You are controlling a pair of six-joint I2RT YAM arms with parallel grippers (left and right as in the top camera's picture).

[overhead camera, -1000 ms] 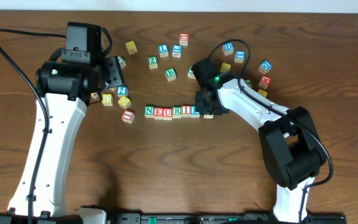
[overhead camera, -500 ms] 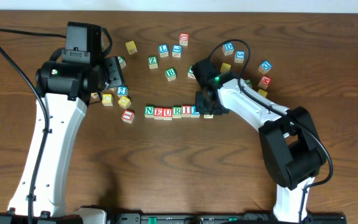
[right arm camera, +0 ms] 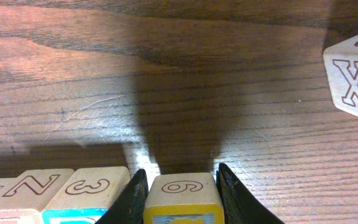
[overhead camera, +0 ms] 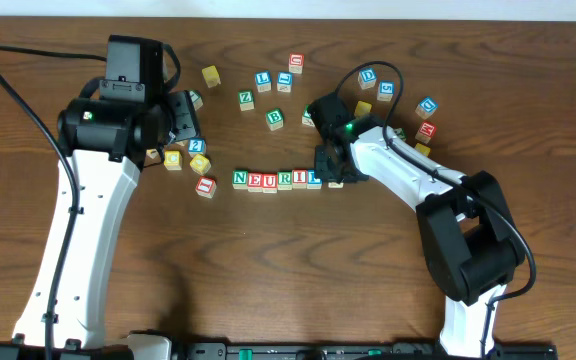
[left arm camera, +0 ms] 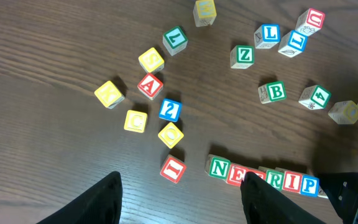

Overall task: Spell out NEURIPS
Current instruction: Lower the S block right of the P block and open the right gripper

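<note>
A row of letter blocks (overhead camera: 276,179) reads N, E, U, R, I, P across the middle of the table; it also shows in the left wrist view (left arm camera: 263,177). My right gripper (overhead camera: 335,176) is at the row's right end, shut on a yellow-topped block (right arm camera: 182,193) with a "6" on its side. This block stands on the table right beside the blue-topped P block (right arm camera: 86,190). The letter on its top is hidden. My left gripper (left arm camera: 179,205) is open and empty, hovering above the table left of the row, and shows in the overhead view (overhead camera: 183,118).
Loose blocks lie behind the row: B (overhead camera: 275,119), Z (overhead camera: 246,99), L (overhead camera: 263,79) and several near the right arm (overhead camera: 425,128). A cluster lies by the left gripper, with a red I block (left arm camera: 173,168) closest to the row. An X block (right arm camera: 356,78) sits to the right.
</note>
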